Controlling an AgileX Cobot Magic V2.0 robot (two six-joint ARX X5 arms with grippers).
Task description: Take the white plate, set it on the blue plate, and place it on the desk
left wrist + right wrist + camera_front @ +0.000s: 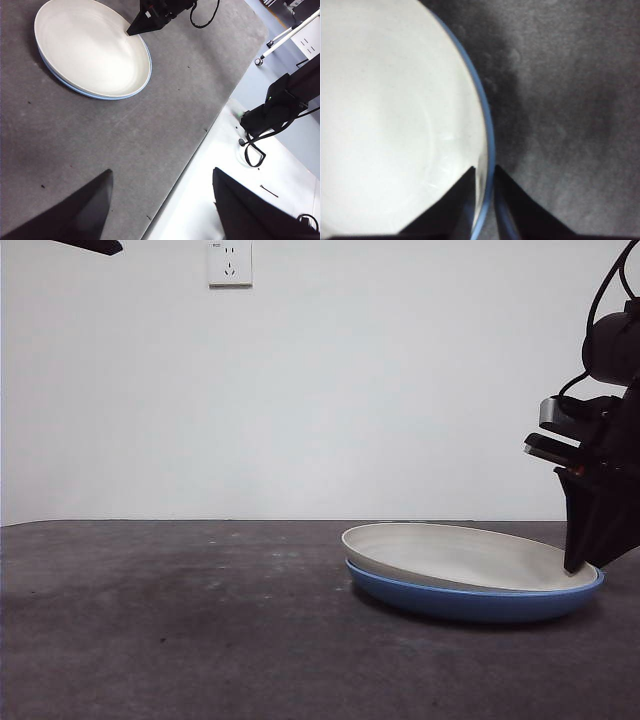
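The white plate (460, 555) lies inside the blue plate (470, 602) on the desk (150, 620), right of centre, with its left rim riding slightly higher than the blue rim. My right gripper (578, 562) reaches down at the plates' right edge. In the right wrist view its jaws (484, 172) are nearly closed on the white plate's (385, 115) rim, one inside and one outside, and the blue plate's edge (487, 115) runs between them. My left gripper (162, 172) hangs open and empty, high over the desk's edge, far from the plates (90, 50).
A wall socket (229, 262) sits high on the white back wall. The left wrist view shows the desk's edge (200, 145) and, beyond it, a pale surface with black equipment and cables (272, 107). The waiting arm's tip (90, 245) shows at the top left corner.
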